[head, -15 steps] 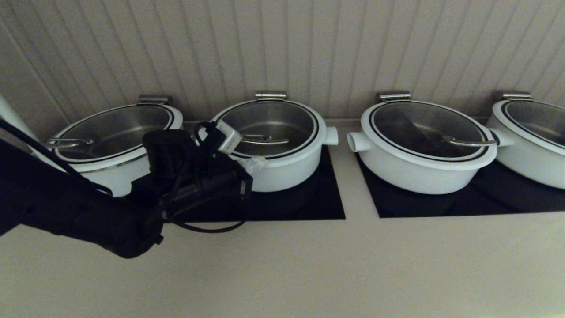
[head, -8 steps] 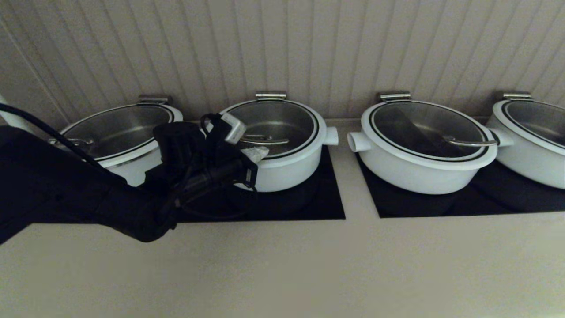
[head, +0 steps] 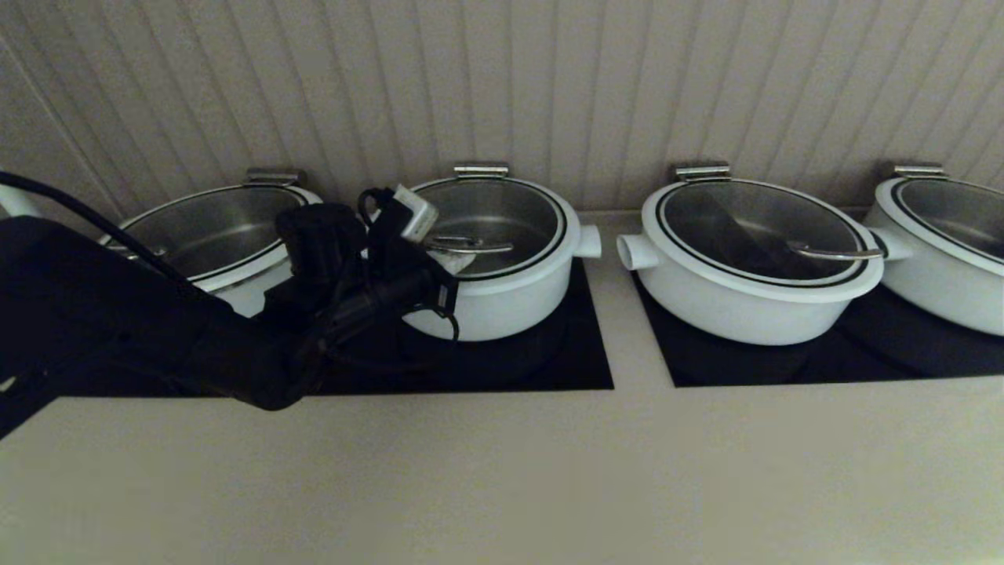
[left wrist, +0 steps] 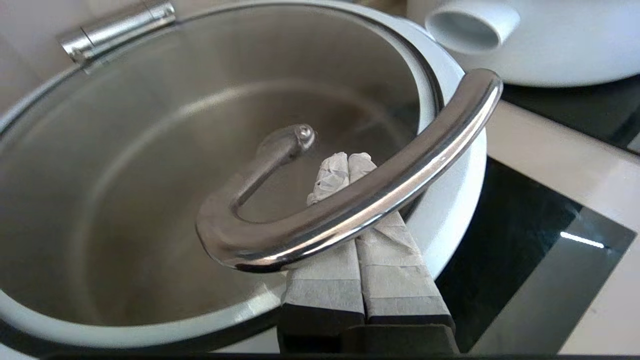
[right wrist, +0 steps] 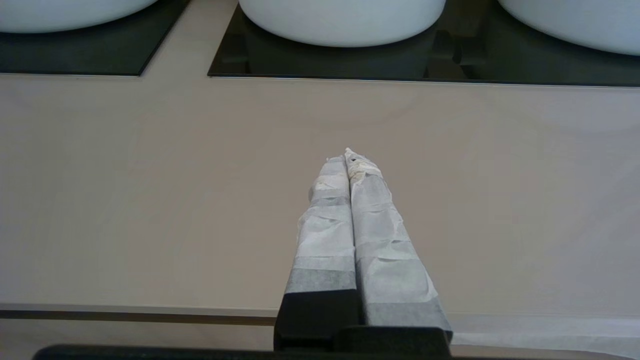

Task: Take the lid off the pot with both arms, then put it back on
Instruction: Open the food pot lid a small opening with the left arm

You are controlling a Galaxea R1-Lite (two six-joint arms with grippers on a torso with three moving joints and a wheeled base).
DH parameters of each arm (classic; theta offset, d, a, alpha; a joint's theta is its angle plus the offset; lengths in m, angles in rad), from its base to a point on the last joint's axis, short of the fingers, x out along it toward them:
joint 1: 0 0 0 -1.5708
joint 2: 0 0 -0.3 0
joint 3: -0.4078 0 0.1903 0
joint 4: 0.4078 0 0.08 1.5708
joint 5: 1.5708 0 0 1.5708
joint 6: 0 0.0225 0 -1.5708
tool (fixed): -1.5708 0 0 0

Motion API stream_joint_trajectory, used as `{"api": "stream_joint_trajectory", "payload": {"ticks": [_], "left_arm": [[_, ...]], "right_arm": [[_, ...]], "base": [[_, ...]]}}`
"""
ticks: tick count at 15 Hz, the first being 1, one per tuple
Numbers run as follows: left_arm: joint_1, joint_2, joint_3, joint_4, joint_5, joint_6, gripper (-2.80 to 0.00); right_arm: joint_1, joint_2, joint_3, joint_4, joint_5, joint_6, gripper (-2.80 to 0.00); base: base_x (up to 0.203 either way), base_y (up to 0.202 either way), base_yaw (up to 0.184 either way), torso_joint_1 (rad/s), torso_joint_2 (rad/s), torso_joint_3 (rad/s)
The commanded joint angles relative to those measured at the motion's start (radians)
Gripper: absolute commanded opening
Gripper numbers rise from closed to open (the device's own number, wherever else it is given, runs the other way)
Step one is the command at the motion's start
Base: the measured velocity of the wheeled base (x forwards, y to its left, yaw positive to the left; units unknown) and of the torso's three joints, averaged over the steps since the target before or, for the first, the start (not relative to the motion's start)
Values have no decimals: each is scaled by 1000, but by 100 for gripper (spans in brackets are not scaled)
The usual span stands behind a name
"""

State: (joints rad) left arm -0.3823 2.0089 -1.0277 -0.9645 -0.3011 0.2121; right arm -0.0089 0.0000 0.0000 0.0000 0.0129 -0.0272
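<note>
On the black cooktop [head: 580,369] sits the pot [head: 502,302], second from the left, with the lid [head: 490,220] shut on top.
Big to small: the left gripper [left wrist: 341,162] has its two taped fingers [left wrist: 332,175] pressed together and poked under the steel handle [left wrist: 380,195], so lift slow and straight. The right gripper [right wrist: 350,156], fingers together too, waits over the counter [right wrist: 150,200] and should come help.

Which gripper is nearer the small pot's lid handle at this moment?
Left. The left gripper has its shut fingers slid under the lid handle; the right gripper hangs over bare counter.
</note>
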Motion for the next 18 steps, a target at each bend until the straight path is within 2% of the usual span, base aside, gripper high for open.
{"api": "stream_joint_trajectory", "payload": {"ticks": [1,6,13,18], "left_arm": [[2,-9,-16,0,-1,1,-280],[3,-31,-28,43,-1,19,-280],[3,-35,-162,172,-4,44,-280],[3,-35,-203,193,-6,58,-280]], "right_arm": [[0,0,0,0,1,0,-280],[0,0,0,0,2,0,-280],[1,0,0,-1,2,-1,-280],[0,0,0,-2,4,-10,-280]], "base": [[0,0,0,0,0,0],[0,0,0,0,0,0],[0,0,0,0,0,0],[0,0,0,0,0,0]]}}
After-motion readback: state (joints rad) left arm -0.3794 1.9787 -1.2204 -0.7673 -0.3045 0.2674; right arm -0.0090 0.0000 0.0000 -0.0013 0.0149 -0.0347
